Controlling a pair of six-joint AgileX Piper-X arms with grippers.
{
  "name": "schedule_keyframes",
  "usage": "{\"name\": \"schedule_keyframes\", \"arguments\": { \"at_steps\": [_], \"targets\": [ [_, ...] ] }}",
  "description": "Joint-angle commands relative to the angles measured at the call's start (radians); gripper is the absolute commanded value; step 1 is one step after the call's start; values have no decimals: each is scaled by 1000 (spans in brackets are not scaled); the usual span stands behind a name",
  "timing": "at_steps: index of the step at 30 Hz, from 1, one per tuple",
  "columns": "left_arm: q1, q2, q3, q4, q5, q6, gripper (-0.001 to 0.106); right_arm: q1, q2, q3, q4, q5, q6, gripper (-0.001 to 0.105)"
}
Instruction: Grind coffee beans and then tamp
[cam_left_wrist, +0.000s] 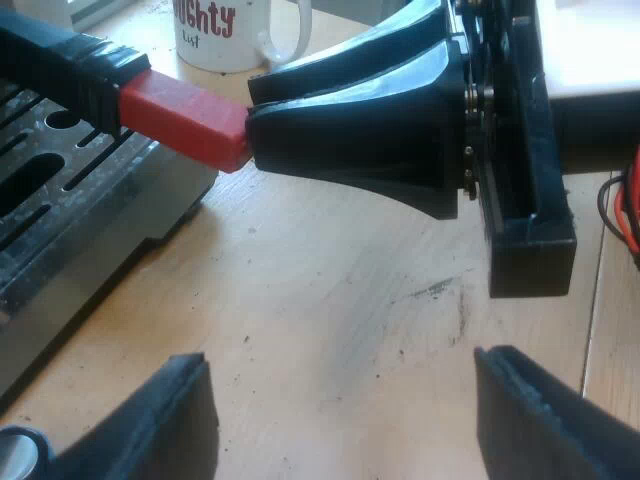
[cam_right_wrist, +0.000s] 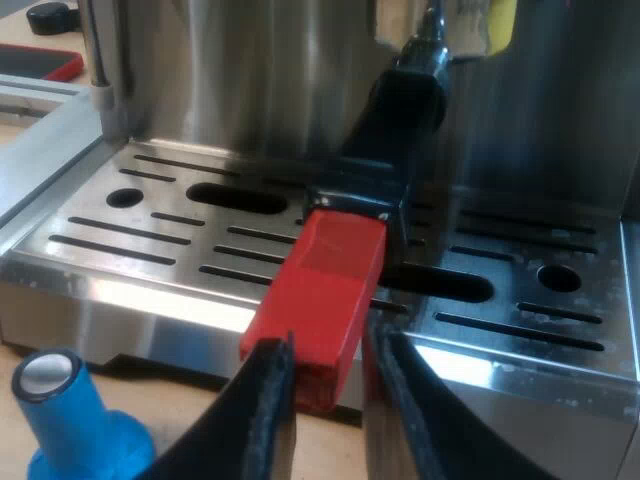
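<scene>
left gripper (cam_left_wrist: 340, 360): the jaws are standing wide apart and hanging over the bare wooden table (cam_left_wrist: 330, 290). Nothing is lying between them.

right gripper (cam_right_wrist: 325, 345): the jaws are drawn narrow around the tip of the red end (cam_right_wrist: 320, 280). One of the fingers (cam_right_wrist: 265, 410) is pressing on each side of it, as far as this close angle lets me judge.

holder (cam_right_wrist: 395, 100): its dark handle (cam_right_wrist: 375, 160) is running straight away from the right jaws to the machine's front, where it is sitting locked in. The red end is pointing back into those jaws, and the metal part is hiding in shadow.

espresso machine (cam_right_wrist: 200, 60): it is standing just beyond the right jaws. Its slotted drip tray (cam_right_wrist: 130, 235) is lying under the handle.

tamper (cam_right_wrist: 70, 420): blue with a pale top, it is standing upright on the table just outside one finger of the right jaws, apart from it and below the tray's front edge.

mug (cam_left_wrist: 235, 30): white with red lettering, it is standing on the table beyond the right gripper, well apart from the left jaws.

between the arms: the right gripper is sitting ahead of the left jaws and above the table, meeting the red end there.
</scene>
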Motion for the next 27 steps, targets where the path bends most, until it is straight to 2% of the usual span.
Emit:
{"name": "schedule_keyframes", "arguments": {
  "at_steps": [1, 5, 12, 18, 21, 23, 26, 27],
  "targets": [
    [-6, 3, -4, -10, 13, -12, 59, -49, 4, -7, -44, 158, -21, 20],
    [-6, 3, -4, -4, 13, -12, 59, -49, 4, -7, -44, 211, -42, 20],
    [-6, 3, -4, -3, 13, -12, 59, -49, 4, -7, -44, 208, -42, 20],
    [-6, 3, -4, -3, 13, -12, 59, 50, 4, -7, -24, 207, -42, 20],
    [-6, 3, -4, -3, 13, -12, 59, 98, 4, -7, 27, 210, -27, 24],
    [-6, 3, -4, -3, 13, -12, 59, 131, 4, -7, 69, 211, -27, 35],
    [-6, 3, -4, -3, 13, -12, 59, 134, 4, -7, 72, 211, -27, 35],
    [-6, 3, -4, -6, 13, -12, 59, 143, 4, -7, 79, 211, -27, 39]
  ]
}}
